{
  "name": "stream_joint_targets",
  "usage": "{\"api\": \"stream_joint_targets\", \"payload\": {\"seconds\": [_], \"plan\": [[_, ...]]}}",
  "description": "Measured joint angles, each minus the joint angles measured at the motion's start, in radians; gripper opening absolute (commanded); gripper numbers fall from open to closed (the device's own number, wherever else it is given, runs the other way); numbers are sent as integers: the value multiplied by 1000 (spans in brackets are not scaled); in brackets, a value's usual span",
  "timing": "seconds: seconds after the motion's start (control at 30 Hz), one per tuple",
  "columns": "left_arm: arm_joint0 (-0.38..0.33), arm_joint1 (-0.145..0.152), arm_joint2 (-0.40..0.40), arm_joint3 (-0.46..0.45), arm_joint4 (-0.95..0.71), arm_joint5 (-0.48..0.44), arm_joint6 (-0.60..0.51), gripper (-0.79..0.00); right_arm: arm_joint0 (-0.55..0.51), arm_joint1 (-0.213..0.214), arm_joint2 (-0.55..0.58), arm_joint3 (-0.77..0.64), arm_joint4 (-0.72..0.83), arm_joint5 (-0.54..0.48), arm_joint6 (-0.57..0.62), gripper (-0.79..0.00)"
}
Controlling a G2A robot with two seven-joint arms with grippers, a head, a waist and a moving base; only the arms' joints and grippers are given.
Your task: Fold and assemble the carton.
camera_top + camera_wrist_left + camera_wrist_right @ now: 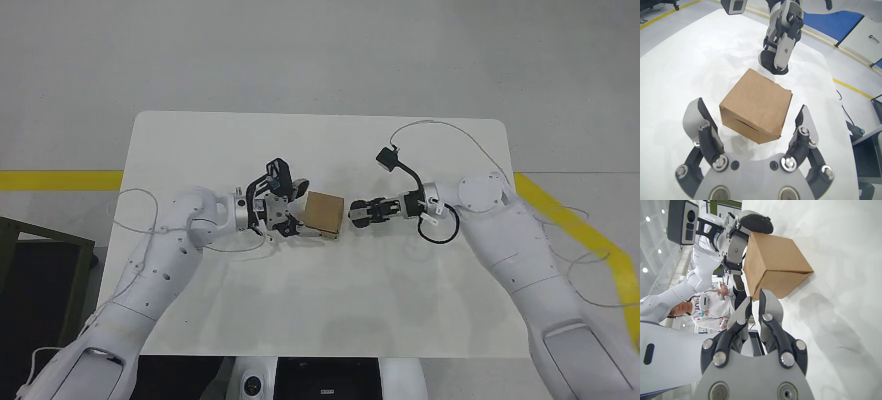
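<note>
A small brown carton (324,212), folded into a closed cube, stands on the white table (300,310) near its middle. In the left wrist view the carton (761,98) shows a thin slot in its near face. My left gripper (752,103) is open, with the carton's near corner between its fingers (702,117) and a gap on both sides. In the top view the left gripper (292,212) is at the carton's left side. My right gripper (755,295) is shut and empty, its tips just short of the carton (776,262). The right gripper (352,212) faces the left one across the box.
A thin cable (440,125) loops over the table's far right part. A dark bin (30,270) stands on the floor left of the table. Bare table surface lies in front of and behind the carton.
</note>
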Motion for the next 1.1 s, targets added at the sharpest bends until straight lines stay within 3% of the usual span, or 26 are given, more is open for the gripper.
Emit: {"api": "stream_joint_targets", "payload": {"seconds": [0.1, 0.23, 0.3, 0.53, 0.77, 1.1], "plan": [[16, 16, -39, -36, -45, 0, -22, 0, -20, 15, 40, -33, -20, -52, -30, -585], [33, 36, -105, -82, -80, 18, -58, 0, -45, 35, 91, -78, -75, -125, -81, -372], [40, 45, -140, -103, -89, 42, -79, 0, -56, 45, 116, -100, -113, -153, -108, 0], [40, 67, -236, -116, -124, 116, -126, 0, -83, 76, 199, -176, -282, -249, -215, 0], [-16, 84, -309, -60, -180, 153, -190, 0, -107, 100, 283, -255, -526, -323, -401, 0], [-136, 94, -344, 81, -205, 152, -189, 0, -161, 117, 367, -381, -849, -272, -683, 0]]}}
